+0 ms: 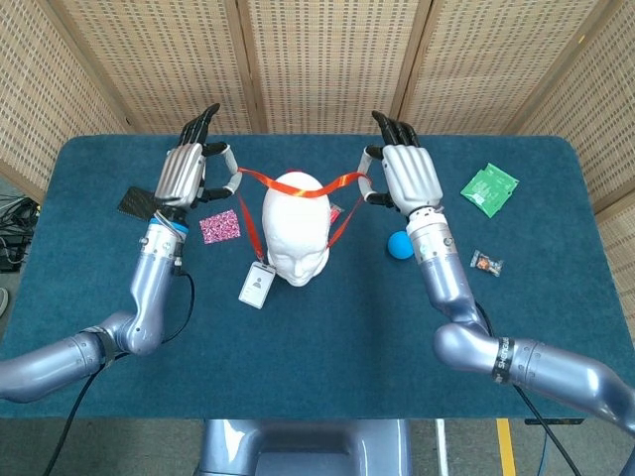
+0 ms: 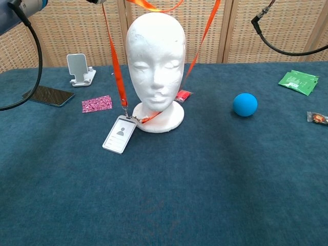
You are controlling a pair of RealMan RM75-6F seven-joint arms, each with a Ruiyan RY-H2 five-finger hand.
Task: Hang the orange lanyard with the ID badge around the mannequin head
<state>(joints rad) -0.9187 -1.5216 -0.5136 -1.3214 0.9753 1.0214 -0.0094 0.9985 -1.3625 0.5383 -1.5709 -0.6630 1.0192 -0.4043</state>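
orange lanyard (image 1: 298, 187) stretched between left hand (image 1: 185, 173), right hand (image 1: 405, 176) — above mannequin head (image 1: 296, 226)

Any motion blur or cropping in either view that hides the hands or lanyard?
Head view: sharp, left hand, right hand and lanyard all in frame. Chest view: hands cropped out at the top, right-side strap slightly blurred near the head.

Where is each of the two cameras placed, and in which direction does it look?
Head view: high above the table, looking down; shows both arms, left hand and right hand holding the orange lanyard over the mannequin head.
Chest view: low at the table's near edge, looking forward at the mannequin's face; only cables, part of the left forearm and lanyard straps show, no hands.
Shared: mannequin head, ID badge, blue ball.
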